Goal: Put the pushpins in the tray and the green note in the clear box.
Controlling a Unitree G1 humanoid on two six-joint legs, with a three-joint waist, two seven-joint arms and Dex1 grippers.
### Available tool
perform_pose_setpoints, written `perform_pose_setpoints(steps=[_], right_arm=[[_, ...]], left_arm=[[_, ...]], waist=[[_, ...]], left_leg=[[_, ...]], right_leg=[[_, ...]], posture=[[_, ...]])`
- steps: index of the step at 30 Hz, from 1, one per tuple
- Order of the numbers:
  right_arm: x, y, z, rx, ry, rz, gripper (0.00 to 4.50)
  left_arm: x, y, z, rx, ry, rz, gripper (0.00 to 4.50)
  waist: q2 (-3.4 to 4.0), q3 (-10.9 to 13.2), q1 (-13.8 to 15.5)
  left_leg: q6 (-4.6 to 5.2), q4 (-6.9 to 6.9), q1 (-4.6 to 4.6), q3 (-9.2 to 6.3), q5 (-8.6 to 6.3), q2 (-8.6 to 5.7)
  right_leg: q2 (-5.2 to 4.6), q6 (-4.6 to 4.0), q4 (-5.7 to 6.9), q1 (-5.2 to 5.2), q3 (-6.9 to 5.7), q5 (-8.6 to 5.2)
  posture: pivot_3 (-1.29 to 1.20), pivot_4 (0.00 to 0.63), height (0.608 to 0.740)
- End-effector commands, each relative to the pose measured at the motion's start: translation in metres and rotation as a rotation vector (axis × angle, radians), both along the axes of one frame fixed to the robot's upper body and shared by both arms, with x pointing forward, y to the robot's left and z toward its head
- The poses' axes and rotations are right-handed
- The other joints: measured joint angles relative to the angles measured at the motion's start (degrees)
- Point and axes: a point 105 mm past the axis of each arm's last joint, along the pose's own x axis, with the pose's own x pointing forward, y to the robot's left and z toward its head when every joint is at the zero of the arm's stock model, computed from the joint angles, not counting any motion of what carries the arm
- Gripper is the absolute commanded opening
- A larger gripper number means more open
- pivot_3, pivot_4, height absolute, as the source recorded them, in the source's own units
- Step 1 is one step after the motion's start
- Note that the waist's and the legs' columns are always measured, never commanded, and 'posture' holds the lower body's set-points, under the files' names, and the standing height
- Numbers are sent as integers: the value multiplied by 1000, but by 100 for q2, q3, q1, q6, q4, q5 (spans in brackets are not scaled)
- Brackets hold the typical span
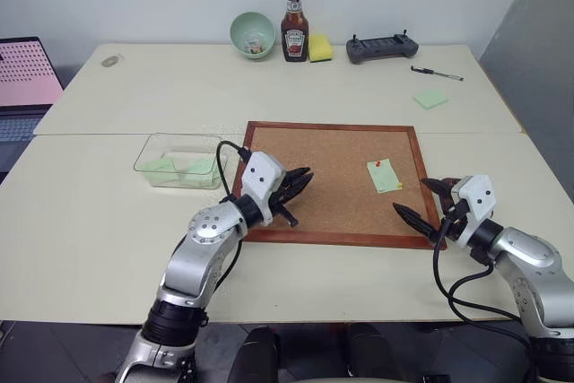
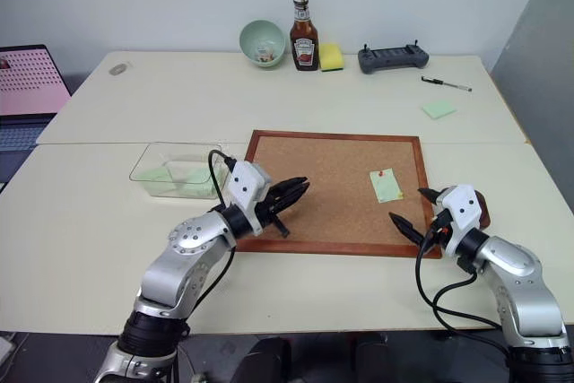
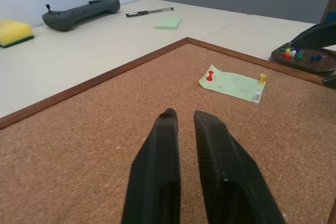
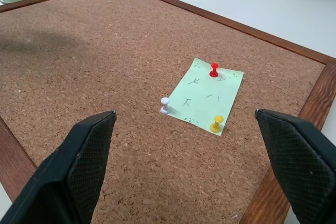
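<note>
The green note (image 1: 384,176) lies on the right part of the cork board (image 1: 332,145), held by a red pushpin (image 4: 214,70), a white one (image 4: 165,103) and a yellow one (image 4: 216,124). The dark tray (image 3: 315,67) sits just off the board's right edge with several coloured pushpins (image 3: 292,53) in it. My right gripper (image 1: 410,195) stands open at the board's near right corner, pointing at the note from a short way off. Over the board's left part my left gripper (image 1: 308,177) is shut and empty. The clear box (image 1: 179,161) left of the board holds green paper.
Along the far edge stand a green bowl (image 1: 252,34), a ketchup bottle (image 1: 294,33), a yellow sponge (image 1: 320,47) and a dark controller (image 1: 382,47). A pen (image 1: 437,73) and a green sticky pad (image 1: 430,99) lie at the far right. A laptop (image 1: 22,87) sits at the left.
</note>
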Motion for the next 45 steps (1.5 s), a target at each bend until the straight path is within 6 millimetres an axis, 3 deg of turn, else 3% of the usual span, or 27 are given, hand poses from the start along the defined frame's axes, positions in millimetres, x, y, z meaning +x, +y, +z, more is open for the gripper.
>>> perform_pose_setpoints(steps=[1,15,28,45], right_arm=[[3,12,15,27,-62,31,4500],[39,35,21,55,-14,8,4500],[77,47,13,14,83,-8,4500],[100,37,8,9,92,-93,1245]], left_arm=[[5,-12,-2,-18,-21,-21,41],[8,-24,-38,-11,93,-71,41],[5,-25,-42,1,98,-80,41],[-2,-28,-41,-1,95,-89,0]], waist=[[0,0,-5],[0,0,-7],[1,-1,-6],[2,-1,-10]], left_leg=[[0,1,0,1,0,0],[-1,1,-1,-2,0,0],[0,1,-1,-1,0,-2],[0,0,-2,0,0,-2]], right_leg=[[0,0,0,1,1,0],[0,0,1,-3,-1,0],[-1,0,2,-4,-1,0],[-1,-1,3,-7,0,0]], posture=[[0,150,740],[0,150,740],[0,150,740],[0,150,740]])
